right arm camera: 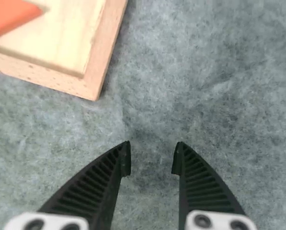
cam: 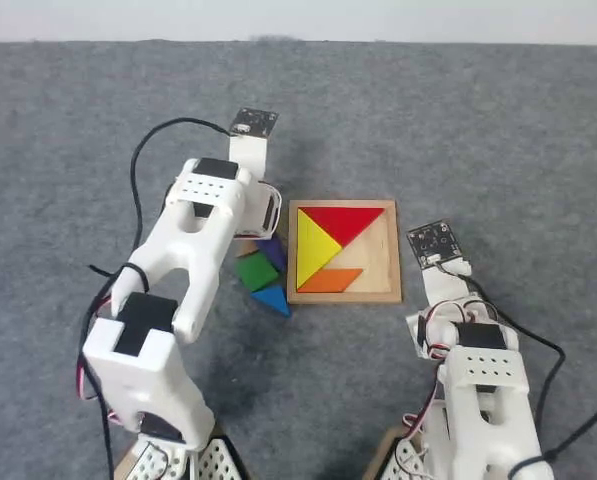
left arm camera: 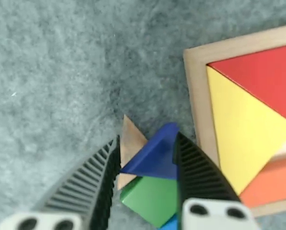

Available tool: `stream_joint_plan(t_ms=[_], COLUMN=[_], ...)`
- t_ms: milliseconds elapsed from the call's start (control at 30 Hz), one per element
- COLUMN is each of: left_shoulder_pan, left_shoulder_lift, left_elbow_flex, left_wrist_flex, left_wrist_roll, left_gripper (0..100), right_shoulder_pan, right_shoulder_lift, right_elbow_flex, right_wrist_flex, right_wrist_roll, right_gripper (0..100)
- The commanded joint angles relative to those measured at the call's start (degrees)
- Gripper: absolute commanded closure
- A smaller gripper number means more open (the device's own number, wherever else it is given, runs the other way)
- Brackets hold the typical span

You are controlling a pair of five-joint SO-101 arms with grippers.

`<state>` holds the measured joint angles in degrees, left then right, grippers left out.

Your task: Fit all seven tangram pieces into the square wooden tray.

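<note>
Showing the pick-up stage of the fourth piece. The square wooden tray [cam: 343, 296] lies at mid-surface on the grey felt surface [cam: 478, 120]. It holds three pieces: a large red triangle [cam: 343, 222] along its far edge, a large yellow triangle [cam: 313, 245] against its left wall, and an orange parallelogram [cam: 330, 280] along its near edge. The right-hand part of the tray floor is bare wood.

Four pieces are clustered just beside the tray's left wall: a dark blue triangle [left arm camera: 152, 160], a green square [left arm camera: 150, 199], a light blue triangle [cam: 272, 298] and a pale unpainted wooden triangle [left arm camera: 131, 141]. The dark blue triangle lies partly over the wooden one.

The left end effector [left arm camera: 146, 143] is lowered over this cluster with its fingers spread, the dark blue triangle between them; contact cannot be confirmed. The right end effector [right arm camera: 151, 153] hangs over bare felt near the tray's near right corner, fingers likewise spread and holding nothing.

The next move appears to call for closing on the dark blue triangle, lifting it without dragging its neighbours, then turning it to match the vacant area.
</note>
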<state>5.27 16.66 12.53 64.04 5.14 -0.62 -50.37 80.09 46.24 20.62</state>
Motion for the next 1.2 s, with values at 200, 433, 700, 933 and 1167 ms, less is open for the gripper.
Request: stream_joint_plan(t_ms=[200,433,700,933,1167], left_shoulder_pan=[4.31,7.3,6.07,5.8,0.88], left_shoulder_lift=[-4.22,-4.22,-4.22,-5.27,-16.79], left_elbow_flex=[-0.13,3.82,3.82,2.95,0.22], left_wrist_flex=[0.53,-3.25,-3.87,-3.25,7.82], left_wrist_roll=[-5.45,-5.63,-5.71,-9.58,-16.62], left_gripper=[86,86,97,99,99], right_shoulder_pan=[-0.31,-0.4,-0.4,-0.4,-0.48], right_shoulder_lift=[-1.45,-1.45,-1.45,-1.45,-1.45], right_elbow_flex=[-0.18,-0.18,-0.18,-0.18,-0.18], right_wrist_flex=[-1.54,-1.54,-1.45,-1.45,-1.45], right_wrist_roll=[0.88,0.88,0.88,0.88,1.14], right_gripper=[84.0,84.0,84.0,84.0,84.0])
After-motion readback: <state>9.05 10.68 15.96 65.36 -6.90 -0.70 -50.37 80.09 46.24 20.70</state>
